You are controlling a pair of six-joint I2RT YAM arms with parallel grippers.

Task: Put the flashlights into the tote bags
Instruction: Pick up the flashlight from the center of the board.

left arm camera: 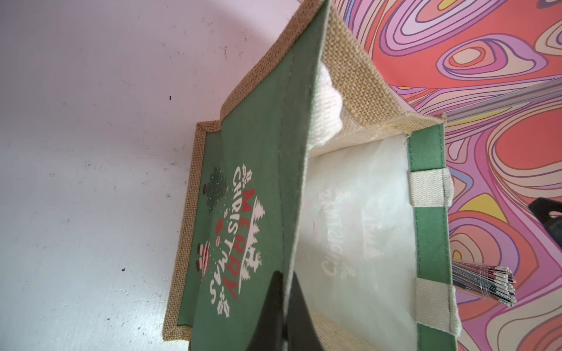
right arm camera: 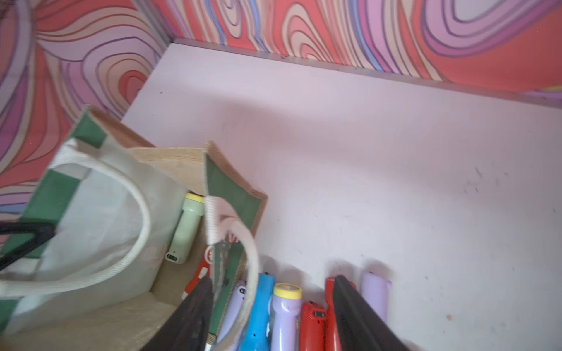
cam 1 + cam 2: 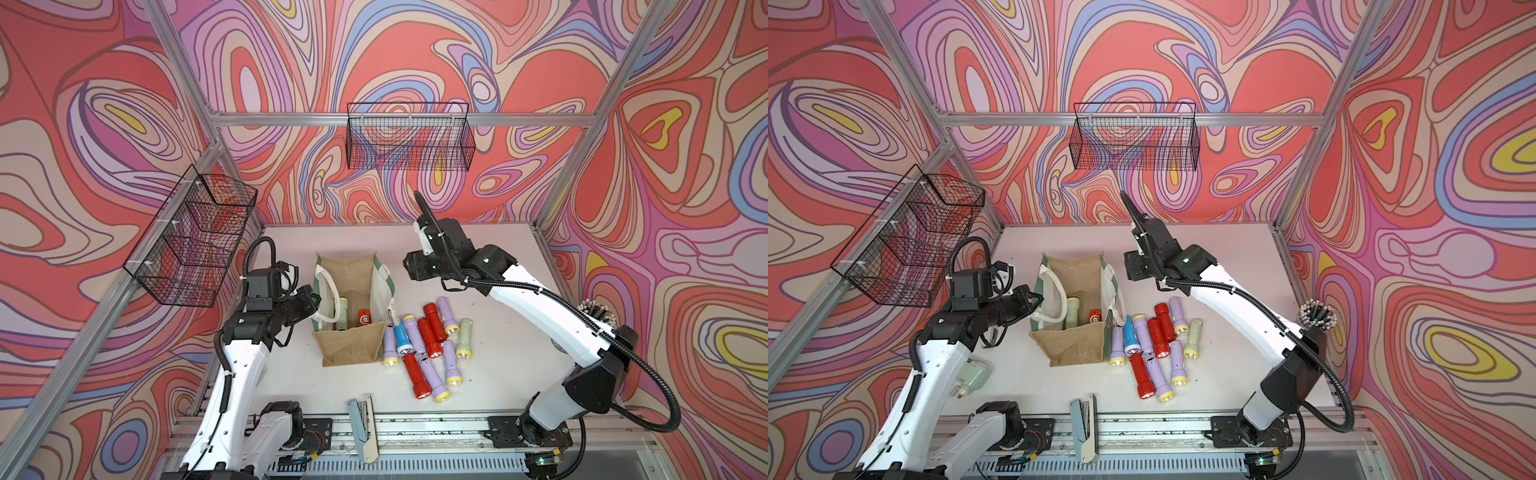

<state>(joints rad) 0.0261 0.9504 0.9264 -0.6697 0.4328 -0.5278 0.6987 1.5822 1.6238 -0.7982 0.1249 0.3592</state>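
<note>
The tan jute tote bag (image 3: 349, 345) (image 3: 1075, 347) stands open on the white table. Inside it lie a pale green flashlight (image 3: 342, 313) (image 2: 185, 231) and an orange-red one (image 3: 364, 319). My left gripper (image 1: 284, 304) (image 3: 313, 297) is shut on the rim of the bag's green side panel (image 1: 258, 170). Several flashlights (image 3: 424, 349) (image 3: 1152, 345) in lilac, red, blue and pale green lie in a pile just right of the bag. My right gripper (image 2: 272, 282) hangs open above the pile's far end and the bag's right wall, holding nothing.
Black wire baskets hang on the back wall (image 3: 409, 137) and the left wall (image 3: 195, 241). A grey stapler-like tool (image 3: 361, 424) lies at the front edge. A bundle of pens (image 3: 596, 311) stands at the right edge. A pale green device (image 3: 976, 374) lies under the left arm.
</note>
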